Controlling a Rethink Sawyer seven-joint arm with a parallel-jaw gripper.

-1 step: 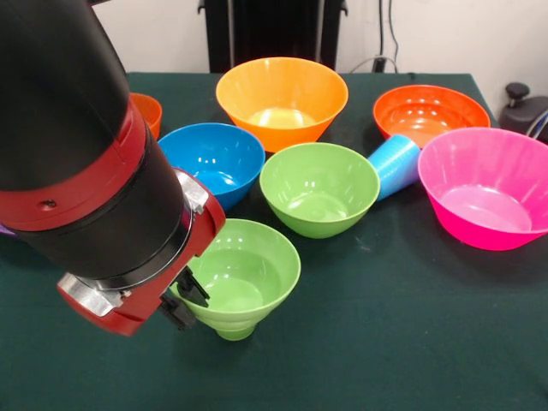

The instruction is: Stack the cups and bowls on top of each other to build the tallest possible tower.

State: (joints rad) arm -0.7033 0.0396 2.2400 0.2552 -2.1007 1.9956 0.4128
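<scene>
Gripper (184, 300) of the red-and-black arm sits at the rim of the lime green bowl (242, 276) near the table's front, fingers apparently clamped on its wall. Nothing is stacked yet. The light blue cup (396, 164) lies tipped between the other green bowl (318, 188) and pink bowl (486, 187). Next likely comes moving the raised bowl a little left.

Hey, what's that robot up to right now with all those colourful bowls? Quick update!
Tool at the rim of the lime green bowl, grip unclear. Nothing stacked yet. Light blue cup lies tipped between the other green bowl and the pink bowl.
</scene>
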